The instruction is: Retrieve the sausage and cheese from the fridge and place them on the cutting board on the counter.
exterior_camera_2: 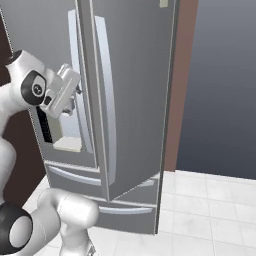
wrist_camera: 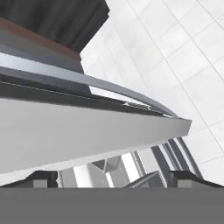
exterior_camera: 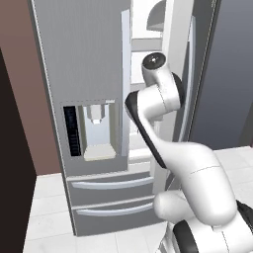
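Opening the tall grey stainless fridge (exterior_camera: 84,74) is the step in hand; the wide-open, empty gripper (exterior_camera_2: 75,90) sits beside its door handle (exterior_camera_2: 106,100), needing a wider swing next.

The hand view looks along the edge of the fridge (wrist_camera: 78,131), whose pale grey door slab crosses the picture as a wide band that narrows to a point at the right. Just above that band a long curved handle (wrist_camera: 127,89) arcs from left to right. Beyond lies a white tiled floor (wrist_camera: 183,52), with a dark panel (wrist_camera: 57,19) and a reddish-brown strip (wrist_camera: 39,41) at upper left. At the bottom, the claw (wrist_camera: 113,177) stands wide open, its fingertips (wrist_camera: 43,178) dark and set far apart.
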Controlling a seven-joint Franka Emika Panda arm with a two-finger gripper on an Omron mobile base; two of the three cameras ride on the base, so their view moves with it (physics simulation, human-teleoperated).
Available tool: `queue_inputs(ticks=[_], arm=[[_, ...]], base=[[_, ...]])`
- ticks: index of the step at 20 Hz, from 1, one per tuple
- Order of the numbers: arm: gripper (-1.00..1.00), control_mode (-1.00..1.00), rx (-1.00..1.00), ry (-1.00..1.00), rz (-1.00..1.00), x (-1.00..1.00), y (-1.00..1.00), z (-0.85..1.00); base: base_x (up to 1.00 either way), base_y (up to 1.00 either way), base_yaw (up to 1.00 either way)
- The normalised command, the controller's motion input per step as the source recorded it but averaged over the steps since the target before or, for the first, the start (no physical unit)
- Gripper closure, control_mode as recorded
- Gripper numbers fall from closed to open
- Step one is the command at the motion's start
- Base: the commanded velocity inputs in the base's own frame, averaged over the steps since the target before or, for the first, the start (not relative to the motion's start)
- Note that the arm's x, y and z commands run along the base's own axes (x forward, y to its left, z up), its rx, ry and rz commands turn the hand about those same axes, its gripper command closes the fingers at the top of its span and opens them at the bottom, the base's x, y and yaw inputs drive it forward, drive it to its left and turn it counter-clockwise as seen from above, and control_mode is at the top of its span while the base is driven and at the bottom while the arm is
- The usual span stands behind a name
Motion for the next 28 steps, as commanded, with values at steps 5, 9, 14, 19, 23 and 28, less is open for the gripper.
queue_inputs(ticks=[5,9,14,19,23,28], arm=[[-1.00,-1.00,0.00,-0.03,0.00,0.47,0.58,0.00],[-1.00,-1.00,0.00,-0.01,0.00,0.49,0.41,0.00],[-1.00,-1.00,0.00,0.00,0.00,0.47,0.08,0.00],[-1.00,-1.00,0.00,0.00,-0.01,0.29,0.00,0.00],[-1.00,-1.00,0.00,0.00,-0.02,0.45,0.00,0.00],[-1.00,-1.00,0.00,0.00,-0.02,0.48,-0.04,-0.10]], base=[[0.00,0.00,0.00],[0.00,0.00,0.00],[0.00,0.00,0.00],[0.00,0.00,0.00],[0.00,0.00,0.00],[0.00,0.00,0.00]])
